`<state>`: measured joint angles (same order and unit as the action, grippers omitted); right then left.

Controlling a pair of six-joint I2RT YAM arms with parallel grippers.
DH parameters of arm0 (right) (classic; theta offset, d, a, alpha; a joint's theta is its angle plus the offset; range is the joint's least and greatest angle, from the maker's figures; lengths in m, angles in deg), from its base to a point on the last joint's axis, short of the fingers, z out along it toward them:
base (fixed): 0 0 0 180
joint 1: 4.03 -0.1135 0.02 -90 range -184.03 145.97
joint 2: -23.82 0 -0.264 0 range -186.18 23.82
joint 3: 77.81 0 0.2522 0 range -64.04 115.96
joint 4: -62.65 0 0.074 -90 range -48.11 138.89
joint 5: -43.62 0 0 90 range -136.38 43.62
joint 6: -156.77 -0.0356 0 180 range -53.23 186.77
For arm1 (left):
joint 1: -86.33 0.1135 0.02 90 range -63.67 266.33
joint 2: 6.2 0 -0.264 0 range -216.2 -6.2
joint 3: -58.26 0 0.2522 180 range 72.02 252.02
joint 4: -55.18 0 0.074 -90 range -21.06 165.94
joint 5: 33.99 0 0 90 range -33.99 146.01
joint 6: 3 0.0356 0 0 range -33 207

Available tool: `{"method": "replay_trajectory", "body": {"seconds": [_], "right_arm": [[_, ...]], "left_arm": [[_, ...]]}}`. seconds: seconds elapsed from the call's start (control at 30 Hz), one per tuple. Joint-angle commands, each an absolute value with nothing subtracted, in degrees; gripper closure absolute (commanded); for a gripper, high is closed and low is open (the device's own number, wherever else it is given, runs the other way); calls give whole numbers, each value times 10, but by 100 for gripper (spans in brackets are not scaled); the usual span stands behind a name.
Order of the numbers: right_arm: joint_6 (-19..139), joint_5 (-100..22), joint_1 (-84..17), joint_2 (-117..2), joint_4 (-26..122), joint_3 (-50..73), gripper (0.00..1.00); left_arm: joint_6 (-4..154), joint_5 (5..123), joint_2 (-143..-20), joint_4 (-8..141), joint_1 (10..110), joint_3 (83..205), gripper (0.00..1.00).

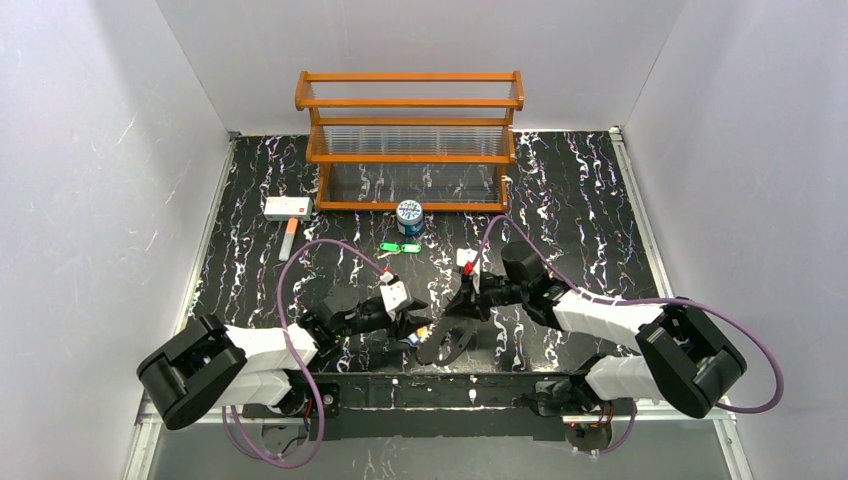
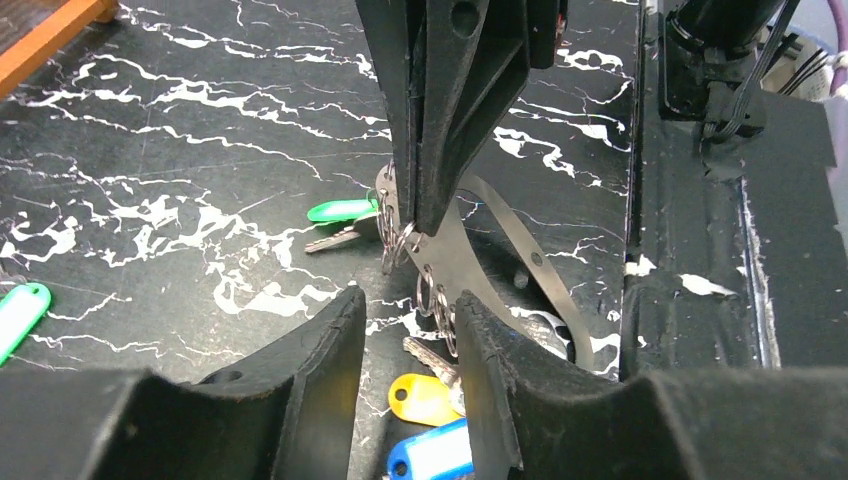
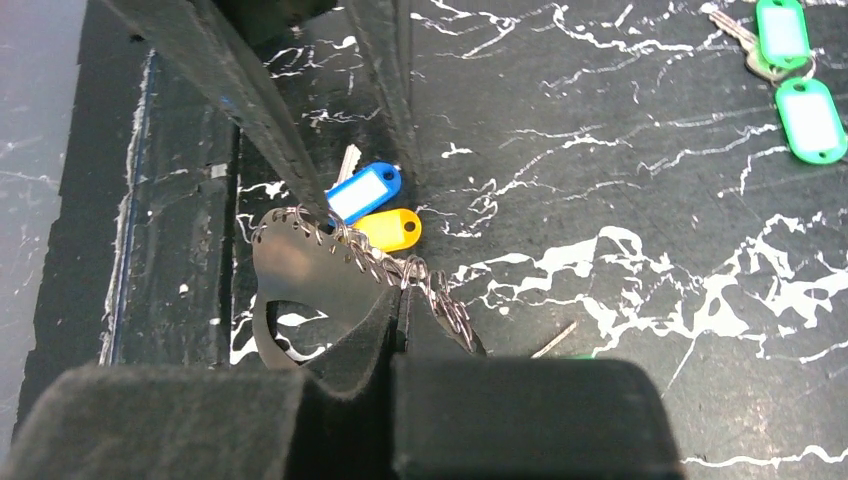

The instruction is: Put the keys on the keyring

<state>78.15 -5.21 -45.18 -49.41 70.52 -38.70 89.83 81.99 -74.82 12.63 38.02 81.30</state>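
Blue key (image 2: 430,458) partly behind left gripper (image 2: 408,310); keyring (image 2: 455,262) partly behind right gripper (image 2: 415,225).

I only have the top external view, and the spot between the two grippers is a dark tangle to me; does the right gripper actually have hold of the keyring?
Observer: Yes. In the right wrist view the right gripper is shut on the keyring, pinching its flat band.
Operator: Thank you. Is anything threaded on the band?
Observer: Small wire rings sit along its edge, plain in the left wrist view.
Operator: And the left gripper?
Observer: The left gripper is open, its fingers close to a couple of those rings, the blue key on the table below.
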Motion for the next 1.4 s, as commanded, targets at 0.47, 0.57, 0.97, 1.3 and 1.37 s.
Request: {"method": "replay_trajectory", "body": {"seconds": [0.47, 0.57, 0.97, 1.3, 1.37], "right_arm": [[856, 55, -462, -452, 737, -397, 99], [859, 58, -462, -453, 730, -392, 99], [862, 64, -463, -449, 722, -387, 99], [861, 70, -463, -447, 721, -385, 99], [860, 66, -463, -445, 722, -385, 99]], "left_arm": [[994, 832, -761, 89, 354, 813, 76], [992, 836, -765, 89, 348, 817, 76], [1005, 845, -773, 79, 322, 827, 80], [1010, 833, -780, 77, 315, 835, 84], [1011, 816, -773, 78, 315, 830, 84]]}}
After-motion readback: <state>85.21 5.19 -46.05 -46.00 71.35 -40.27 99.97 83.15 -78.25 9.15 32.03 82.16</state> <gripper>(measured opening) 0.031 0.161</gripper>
